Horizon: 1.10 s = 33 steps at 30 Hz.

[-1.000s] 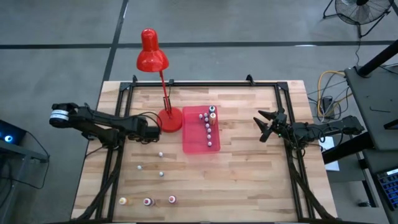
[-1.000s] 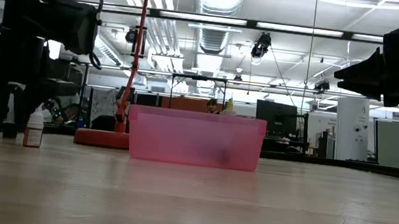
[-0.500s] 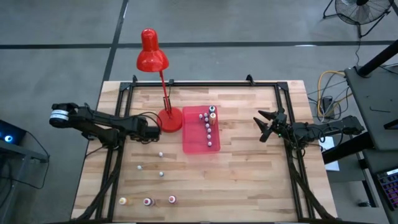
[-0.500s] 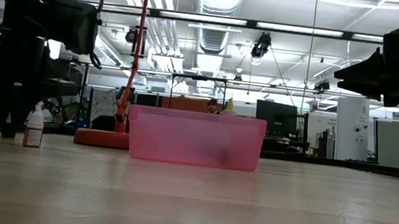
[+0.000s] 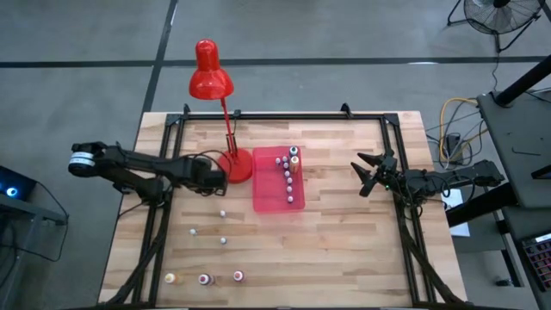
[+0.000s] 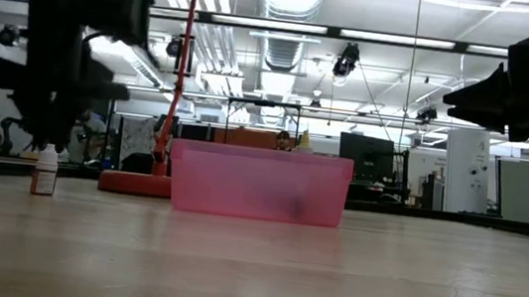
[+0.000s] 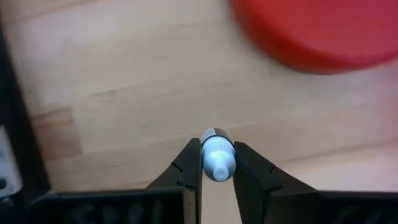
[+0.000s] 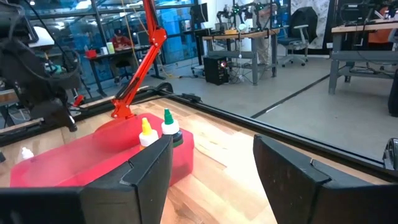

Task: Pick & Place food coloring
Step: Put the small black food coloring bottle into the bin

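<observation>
Wooden desk (image 5: 344,250) from above: the left end effector (image 5: 215,176) sits beside the lamp (image 5: 225,129) base, left of the pink tray (image 5: 269,196), which holds a row of bottles (image 5: 289,176). Six more stand loose nearer the front. The right end effector (image 5: 366,175) hovers right of the tray.

Low view: the left arm is above a bottle (image 6: 44,169) at the desk's left.

Left wrist: fingers (image 7: 188,167) are clamped on a white-capped bottle (image 7: 217,155).

Right wrist: fingers (image 8: 149,171) are spread, empty.
</observation>
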Motion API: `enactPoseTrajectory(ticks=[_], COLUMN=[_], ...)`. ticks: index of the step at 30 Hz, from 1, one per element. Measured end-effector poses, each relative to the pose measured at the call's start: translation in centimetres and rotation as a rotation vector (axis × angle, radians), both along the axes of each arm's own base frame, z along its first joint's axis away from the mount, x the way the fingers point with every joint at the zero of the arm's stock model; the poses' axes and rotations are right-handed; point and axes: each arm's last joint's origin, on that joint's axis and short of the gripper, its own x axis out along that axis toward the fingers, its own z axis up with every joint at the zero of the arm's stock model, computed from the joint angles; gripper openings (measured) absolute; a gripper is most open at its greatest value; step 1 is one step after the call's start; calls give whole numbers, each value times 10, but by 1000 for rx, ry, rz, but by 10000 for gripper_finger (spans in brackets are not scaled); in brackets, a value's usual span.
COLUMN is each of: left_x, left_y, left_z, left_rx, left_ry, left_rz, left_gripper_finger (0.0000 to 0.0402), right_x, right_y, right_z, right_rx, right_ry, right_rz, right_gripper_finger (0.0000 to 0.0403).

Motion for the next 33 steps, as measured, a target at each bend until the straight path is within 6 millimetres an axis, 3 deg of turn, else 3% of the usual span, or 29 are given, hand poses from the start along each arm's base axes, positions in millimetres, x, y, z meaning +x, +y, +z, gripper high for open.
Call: enactPoseTrajectory(ticks=[15, 22, 33], left_x=[50, 76, 145], left_y=[4, 9, 32], left_z=[89, 99, 107], left_rx=[76, 82, 146], left_ry=[-236, -219, -170], left_rz=[-277, -388, -564], left_gripper_finger=[36, 36, 36], right_x=[0, 0, 0], right_y=[0, 0, 0], right_z=[0, 0, 0], right_rx=[-1, 0, -1], right_ry=[1, 0, 1], right_rz=[0, 0, 0], right_gripper_finger=[215, 215, 215])
